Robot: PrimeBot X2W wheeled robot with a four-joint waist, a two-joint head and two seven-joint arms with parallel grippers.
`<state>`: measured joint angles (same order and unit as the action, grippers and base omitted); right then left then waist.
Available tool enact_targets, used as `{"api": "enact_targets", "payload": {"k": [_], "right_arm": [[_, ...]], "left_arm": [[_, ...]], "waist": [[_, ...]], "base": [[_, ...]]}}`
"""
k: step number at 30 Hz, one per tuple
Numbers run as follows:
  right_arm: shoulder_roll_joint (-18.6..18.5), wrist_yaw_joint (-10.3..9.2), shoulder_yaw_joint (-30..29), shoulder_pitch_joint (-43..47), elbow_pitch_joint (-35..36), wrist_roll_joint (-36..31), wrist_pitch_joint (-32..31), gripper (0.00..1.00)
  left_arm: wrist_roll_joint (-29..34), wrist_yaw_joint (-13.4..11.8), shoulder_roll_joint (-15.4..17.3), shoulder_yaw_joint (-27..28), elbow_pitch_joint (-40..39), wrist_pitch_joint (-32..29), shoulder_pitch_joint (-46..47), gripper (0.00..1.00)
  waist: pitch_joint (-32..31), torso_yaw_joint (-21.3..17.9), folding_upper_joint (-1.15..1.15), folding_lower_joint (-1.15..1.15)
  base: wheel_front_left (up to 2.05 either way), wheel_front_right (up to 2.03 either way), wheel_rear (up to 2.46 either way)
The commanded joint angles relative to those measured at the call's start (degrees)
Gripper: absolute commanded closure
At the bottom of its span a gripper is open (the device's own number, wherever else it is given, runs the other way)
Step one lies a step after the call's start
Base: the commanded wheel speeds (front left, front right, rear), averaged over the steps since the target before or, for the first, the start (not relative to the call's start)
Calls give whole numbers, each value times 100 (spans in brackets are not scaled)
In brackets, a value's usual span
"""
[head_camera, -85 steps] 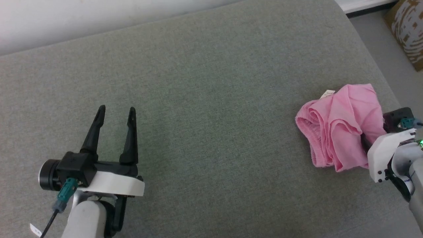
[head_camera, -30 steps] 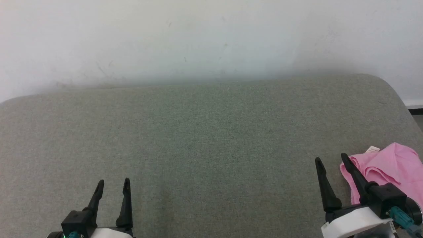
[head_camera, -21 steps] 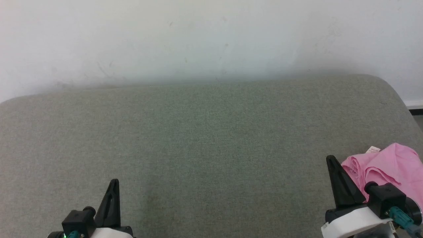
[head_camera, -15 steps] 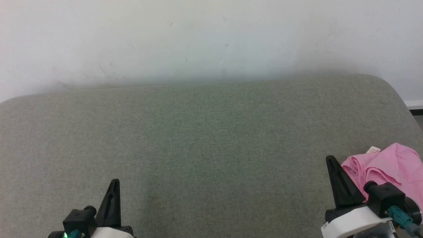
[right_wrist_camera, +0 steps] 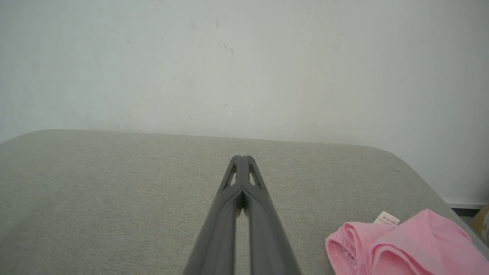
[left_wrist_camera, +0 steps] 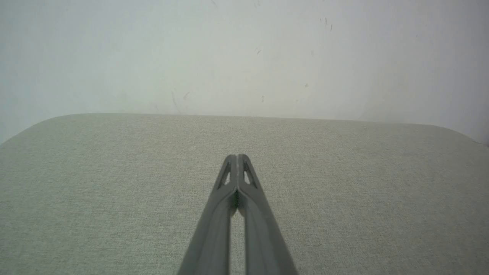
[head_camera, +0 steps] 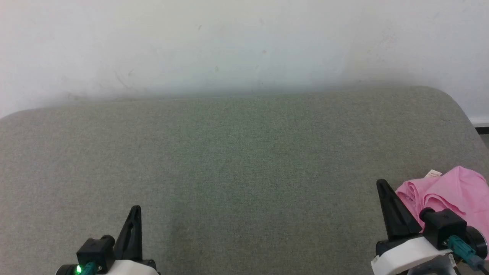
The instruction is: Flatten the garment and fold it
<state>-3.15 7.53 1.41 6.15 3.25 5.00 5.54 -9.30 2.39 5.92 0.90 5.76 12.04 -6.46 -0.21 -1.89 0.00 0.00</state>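
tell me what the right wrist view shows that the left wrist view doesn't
Right wrist view: the crumpled pink garment with its white label, lying to the right of the shut right gripper. Left wrist view: the shut left gripper, pointing toward the wall. Shared: the grey-green cushion and the scuffed white wall behind it.
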Motion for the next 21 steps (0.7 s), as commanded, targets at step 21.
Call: {"api": "enact_targets", "payload": {"k": [21], "right_arm": [[10,-2,-41,-186,-82,-140,-131,100]], "left_arm": [[251,-80,-76,-24,-152,-262,214,100]], "waist": [[4,39,0,0]], "base": [[0,0,0]]}}
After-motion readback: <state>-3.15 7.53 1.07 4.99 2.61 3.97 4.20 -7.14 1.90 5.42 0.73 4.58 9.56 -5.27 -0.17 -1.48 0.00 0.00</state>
